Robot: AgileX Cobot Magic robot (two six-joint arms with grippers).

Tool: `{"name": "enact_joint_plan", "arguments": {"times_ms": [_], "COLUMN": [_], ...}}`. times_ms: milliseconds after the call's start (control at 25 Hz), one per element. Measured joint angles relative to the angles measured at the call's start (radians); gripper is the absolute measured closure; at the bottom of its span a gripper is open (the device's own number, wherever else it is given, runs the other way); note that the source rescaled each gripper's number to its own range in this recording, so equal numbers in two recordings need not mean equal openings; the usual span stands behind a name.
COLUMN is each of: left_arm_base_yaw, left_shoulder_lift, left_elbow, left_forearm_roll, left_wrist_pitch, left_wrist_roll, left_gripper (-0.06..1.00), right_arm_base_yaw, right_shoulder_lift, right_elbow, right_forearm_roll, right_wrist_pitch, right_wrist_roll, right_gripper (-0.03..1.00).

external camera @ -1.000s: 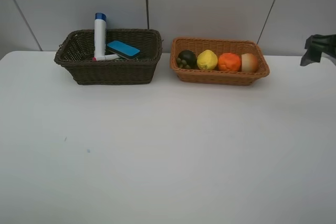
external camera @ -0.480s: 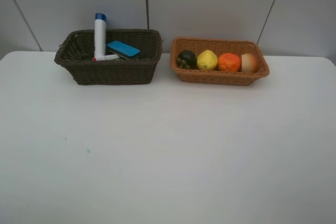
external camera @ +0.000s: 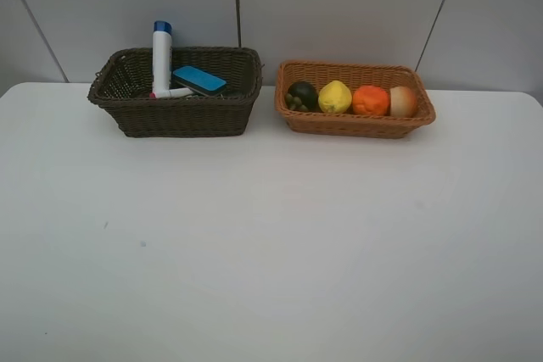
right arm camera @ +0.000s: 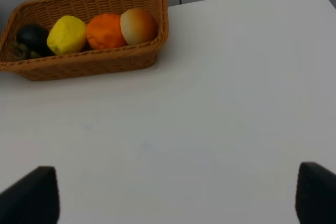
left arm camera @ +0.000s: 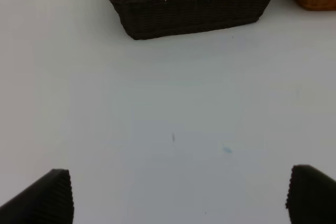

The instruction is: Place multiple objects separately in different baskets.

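Sorting looks finished, judging from how things lie. In the dark brown basket (external camera: 174,99), at the far left of the table (external camera: 271,243): the white blue-capped tube (external camera: 161,57) standing upright against the back, the dark eraser block with blue back (external camera: 200,80) resting tilted beside it, and the white-pink marker (external camera: 172,92) lying low at the tube's foot. No clear sight of the dark green pump bottle; possibly hidden below the rim, cannot tell. In the light orange-tan basket (external camera: 355,120), just beside the dark one: mangosteen (external camera: 301,95), lemon (external camera: 335,96), orange (external camera: 371,99) and peach (external camera: 403,101) in a row, each touching the next. Nothing loose on the table in any view.

Left hand (left arm camera: 178,198) spread wide apart, holding nothing, hovering over bare table well short of the dark basket. Right hand (right arm camera: 176,198) likewise spread apart and empty, well back from the tan basket. Neither arm visible from the high camera.

Remaining work, as a judgement: none apparent, bar confirming the pump bottle.
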Motion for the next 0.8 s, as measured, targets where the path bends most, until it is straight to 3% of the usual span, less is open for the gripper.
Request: {"name": "enact_joint_plan", "arguments": {"times_ms": [800], "left_arm_base_yaw": [0.000], "left_shoulder_lift": [0.000], "left_elbow": [0.000], "left_forearm_roll": [0.000], "left_wrist_pitch": [0.000], "left_wrist_roll": [0.000], "left_gripper": [-0.05], "right_arm_base_yaw": [0.000], "right_shoulder_lift": [-0.002], "right_elbow": [0.000], "right_forearm_roll": [0.000], "right_wrist_pitch": [-0.010], "right_wrist_roll": [-0.007], "right_gripper": [-0.03]}}
